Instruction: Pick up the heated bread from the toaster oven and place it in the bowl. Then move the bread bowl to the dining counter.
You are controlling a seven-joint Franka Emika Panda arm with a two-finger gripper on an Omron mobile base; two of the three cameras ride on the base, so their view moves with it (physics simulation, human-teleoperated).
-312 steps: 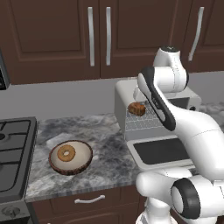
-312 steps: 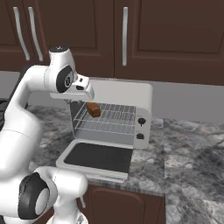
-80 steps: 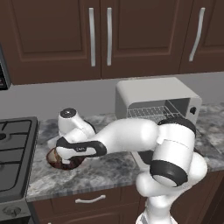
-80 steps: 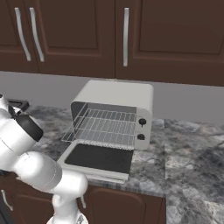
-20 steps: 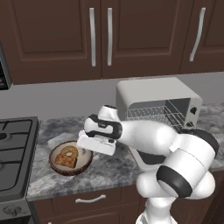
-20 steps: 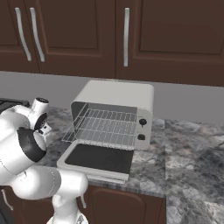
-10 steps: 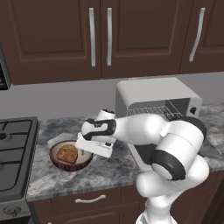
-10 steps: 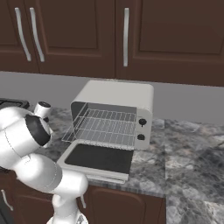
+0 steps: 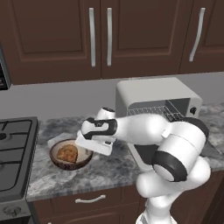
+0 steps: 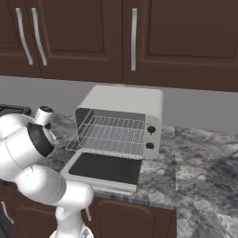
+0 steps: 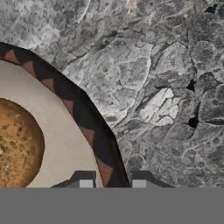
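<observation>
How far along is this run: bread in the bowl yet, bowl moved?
Done: the golden-brown bread piece lies in the dark-rimmed shallow bowl; the light-grey toaster oven's rack is bare. In hand: the gripper straddles the bowl's rim, jaws apart. Left: grasping it and carrying it to the dining counter.

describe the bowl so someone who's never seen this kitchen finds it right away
Start at the black stove on the left end of the grey marbled counter; the bowl sits just to its right, well left of the open toaster oven. It is shallow and round, with a dark brown rim, a pale inside and golden-brown food in it, and the gripper straddles its rim.
</observation>
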